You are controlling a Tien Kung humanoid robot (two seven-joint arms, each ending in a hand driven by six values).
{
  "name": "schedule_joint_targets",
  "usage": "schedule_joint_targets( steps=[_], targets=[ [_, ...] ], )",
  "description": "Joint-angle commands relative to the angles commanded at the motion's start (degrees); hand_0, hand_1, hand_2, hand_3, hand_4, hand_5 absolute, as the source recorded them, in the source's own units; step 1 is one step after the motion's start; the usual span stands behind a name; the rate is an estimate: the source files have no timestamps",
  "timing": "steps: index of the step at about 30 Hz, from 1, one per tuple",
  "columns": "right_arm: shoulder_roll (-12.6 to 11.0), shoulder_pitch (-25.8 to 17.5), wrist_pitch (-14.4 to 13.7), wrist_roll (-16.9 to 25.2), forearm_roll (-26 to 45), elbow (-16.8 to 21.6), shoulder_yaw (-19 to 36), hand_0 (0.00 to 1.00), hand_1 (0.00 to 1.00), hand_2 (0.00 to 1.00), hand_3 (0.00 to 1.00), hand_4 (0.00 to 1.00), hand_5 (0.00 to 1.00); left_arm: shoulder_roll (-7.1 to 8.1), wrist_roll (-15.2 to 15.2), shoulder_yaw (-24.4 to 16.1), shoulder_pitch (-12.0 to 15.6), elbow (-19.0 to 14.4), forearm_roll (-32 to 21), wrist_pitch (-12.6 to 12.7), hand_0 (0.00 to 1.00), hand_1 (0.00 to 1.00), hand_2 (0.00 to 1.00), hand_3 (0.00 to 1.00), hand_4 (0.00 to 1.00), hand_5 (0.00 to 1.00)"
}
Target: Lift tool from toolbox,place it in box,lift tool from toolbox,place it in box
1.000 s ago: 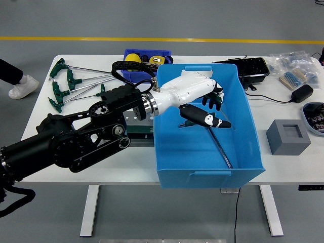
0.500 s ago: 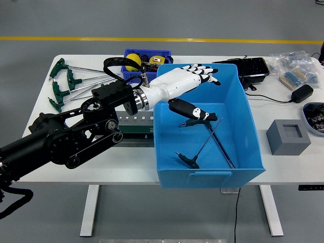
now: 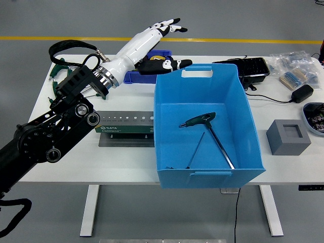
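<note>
The left hand (image 3: 161, 43) is raised above the far side of the tabletop (image 3: 45, 109), its white fingers (image 3: 171, 26) spread wide and its thumb apart, holding nothing. Its black arm (image 3: 55, 131) comes in from the lower left and crosses the tabletop's left part. The right arm does not show.

A large blue box (image 3: 206, 124) stands near the tabletop's front edge, its near wall slightly over that edge. Two T-handle tools lie on its floor: one (image 3: 210, 134) with a dark green handle near the middle and a shaft running to the near right corner, the other (image 3: 195, 150) thinner, slanting toward the near wall.

Left of the box, touching or just beside it, lies a grey and green tool rack (image 3: 126, 129). More green-handled tools (image 3: 59, 76) lie at the far left, partly hidden by the arm. A small blue bin (image 3: 147, 56) sits behind the hand. On the right are a grey block (image 3: 287, 136), a black tray (image 3: 250, 68) and a power adapter (image 3: 302, 92).
</note>
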Motion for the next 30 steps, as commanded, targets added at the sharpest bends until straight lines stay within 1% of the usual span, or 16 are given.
schedule_joint_targets(
  steps=[2, 3, 6, 8, 9, 12, 14, 15, 16, 19, 20, 21, 24, 26, 27, 30],
  targets=[
    [0.0, 0.01, 0.04, 0.1, 0.18, -0.02, -0.16, 0.722, 0.696, 0.751, 0.562, 0.791, 0.712, 0.21, -0.5, -3.57, 2.15, -1.4, -2.82, 0.35, 0.982, 0.979, 0.998, 0.876, 0.981, 0.888],
    [0.01, 0.01, 0.06, 0.14, 0.26, -0.03, -0.21, 0.721, 0.694, 0.749, 0.562, 0.791, 0.713, 0.35, -0.87, -5.37, 3.19, -2.07, -4.17, 0.38, 0.934, 0.936, 0.998, 0.843, 0.958, 0.845],
    [0.06, -0.08, 0.12, 0.23, 0.45, -0.06, -0.34, 0.721, 0.694, 0.749, 0.562, 0.791, 0.713, 0.71, -1.71, -10.04, 6.27, -3.92, -8.49, 0.11, 0.934, 0.936, 0.998, 0.843, 0.958, 0.845],
    [0.08, -0.12, 0.16, 0.31, 0.64, -0.07, -0.46, 0.721, 0.694, 0.749, 0.562, 0.791, 0.713, 1.0, -2.06, -13.19, 8.59, -5.14, -12.65, -0.84, 0.934, 0.936, 0.998, 0.843, 0.958, 0.845],
    [0.09, -0.14, 0.17, 0.33, 0.7, -0.08, -0.51, 0.721, 0.694, 0.749, 0.562, 0.791, 0.712, 1.12, -2.13, -14.65, 9.74, -5.69, -15.13, -0.95, 0.85, 0.85, 0.953, 0.81, 0.962, 0.863],
    [0.19, -0.23, 0.18, 0.42, 0.97, -0.1, -0.65, 0.721, 0.694, 0.749, 0.562, 0.791, 0.712, 1.59, -2.05, -18.26, 13.27, -7.28, -21.66, -2.38, 0.85, 0.85, 0.953, 0.81, 0.962, 0.863],
    [0.23, -0.29, 0.21, 0.46, 1.14, -0.12, -0.74, 0.721, 0.694, 0.749, 0.562, 0.791, 0.712, 1.52, -1.47, -20.45, 15.91, -8.16, -26.21, -3.37, 0.85, 0.85, 0.953, 0.81, 0.962, 0.863],
    [0.24, -0.32, 0.22, 0.45, 1.13, -0.13, -0.74, 0.721, 0.694, 0.749, 0.561, 0.79, 0.712, 1.39, -1.23, -21.45, 17.24, -8.49, -28.09, -3.95, 0.81, 0.793, 0.905, 0.79, 0.981, 0.907],
    [0.26, -0.35, 0.22, 0.44, 1.1, -0.14, -0.73, 0.721, 0.694, 0.749, 0.561, 0.79, 0.712, 1.17, -1.08, -22.32, 18.48, -8.73, -29.4, -4.35, 0.81, 0.793, 0.905, 0.79, 0.981, 0.907],
    [0.33, -0.41, 0.25, 0.44, 1.2, -0.15, -0.82, 0.721, 0.694, 0.749, 0.561, 0.79, 0.712, -0.04, -0.62, -25.06, 22.19, -9.03, -30.69, -5.63, 0.81, 0.793, 0.905, 0.79, 0.981, 0.907],
    [0.37, -0.43, 0.25, 0.43, 1.2, -0.15, -0.83, 0.721, 0.694, 0.749, 0.561, 0.79, 0.712, -0.42, -0.52, -25.75, 23.19, -8.99, -30.72, -5.84, 0.81, 0.793, 0.905, 0.79, 0.981, 0.907],
    [0.41, -0.46, 0.26, 0.42, 1.19, -0.15, -0.84, 0.72, 0.693, 0.75, 0.561, 0.789, 0.712, -0.79, -0.43, -26.46, 24.29, -8.91, -30.81, -5.97, 0.787, 0.769, 0.872, 0.778, 0.982, 0.914],
    [0.52, -0.52, 0.29, 0.41, 1.28, -0.15, -0.91, 0.72, 0.693, 0.75, 0.561, 0.789, 0.712, -1.61, -0.25, -28.2, 27.37, -8.52, -31.45, -6.47, 0.787, 0.769, 0.872, 0.778, 0.982, 0.914],
    [0.55, -0.54, 0.31, 0.38, 1.23, -0.15, -0.9, 0.72, 0.693, 0.75, 0.561, 0.789, 0.712, -1.86, -0.32, -28.86, 28.75, -8.44, -31.84, -6.54, 0.787, 0.769, 0.872, 0.778, 0.982, 0.914],
    [0.57, -0.55, 0.32, 0.36, 1.18, -0.16, -0.88, 0.72, 0.691, 0.749, 0.561, 0.788, 0.714, -1.92, -0.4, -29.1, 29.23, -8.42, -31.98, -6.6, 0.758, 0.703, 0.802, 0.747, 0.96, 0.904],
    [0.61, -0.58, 0.35, 0.32, 1.14, -0.16, -0.88, 0.72, 0.691, 0.749, 0.561, 0.788, 0.714, -2.01, -0.43, -29.74, 30.39, -8.18, -32.67, -6.89, 0.758, 0.703, 0.802, 0.747, 0.96, 0.904]
  ],
)
